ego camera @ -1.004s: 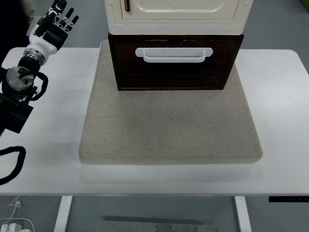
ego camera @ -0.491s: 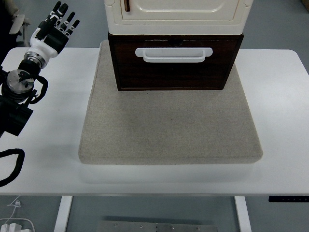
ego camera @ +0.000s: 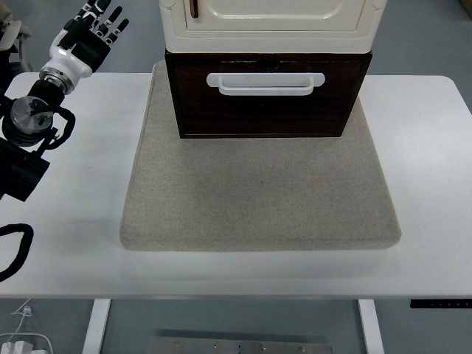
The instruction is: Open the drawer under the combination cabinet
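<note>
The fingers [ego camera: 110,16] of the left hand [ego camera: 87,37] are showing spread and released at the upper left of the frame, grasping nothing, with the hand hanging above the far left corner of the bench [ego camera: 66,214] and well apart from the cabinet. To my eye the arm is sitting raised like that because it is only getting ready to reach; nothing is being touched yet. The right hand is not showing anywhere.

Moving right from the hand, a grey felt mat [ego camera: 258,199] is lying on the bench, probably to keep the furniture from sliding when someone pulls on it. On the mat's far half the dark wooden drawer [ego camera: 267,110] is sitting fully closed, at the upper centre of the frame, with the cream cabinet [ego camera: 269,26] stacked directly on top of it. The white bar handle [ego camera: 265,83] is running across the drawer's front, facing the near edge, which is leaving it open to a straight pull toward the robot. The mat's near half is giving the drawer room to slide out.

Counting: one hand in view, one mat, one drawer, two handles, one cabinet on top.
</note>
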